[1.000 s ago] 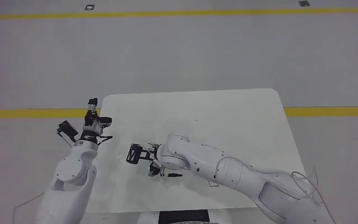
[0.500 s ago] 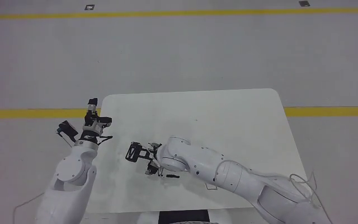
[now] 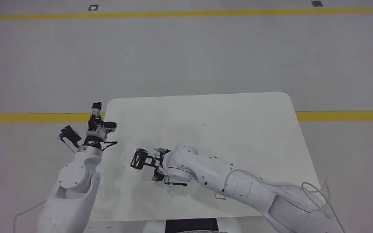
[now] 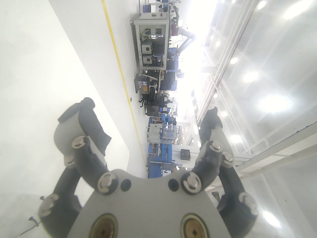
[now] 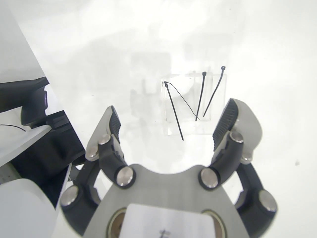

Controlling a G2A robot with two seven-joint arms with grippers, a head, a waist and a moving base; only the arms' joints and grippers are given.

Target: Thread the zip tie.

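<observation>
Several thin black zip ties (image 5: 174,108) lie loose on a clear square plate (image 5: 198,127), fanned out with their heads at the far end. My right gripper (image 5: 171,106) hovers open just short of them with nothing between its fingers. From above, the right gripper (image 3: 140,158) is over the front left part of the white table (image 3: 233,116). My left gripper (image 3: 100,116) is raised at the table's left edge. In its own wrist view the left gripper (image 4: 148,107) is open and empty and points out into the room.
The table's front edge (image 5: 27,43) runs close beside the right gripper. A yellow floor line (image 3: 332,115) passes behind the table. White tabletop stretches to the right and back of the plate.
The right arm's wrist and forearm have shifted slightly toward the table's front left. Its gripper stays open. The left arm has not moved.
</observation>
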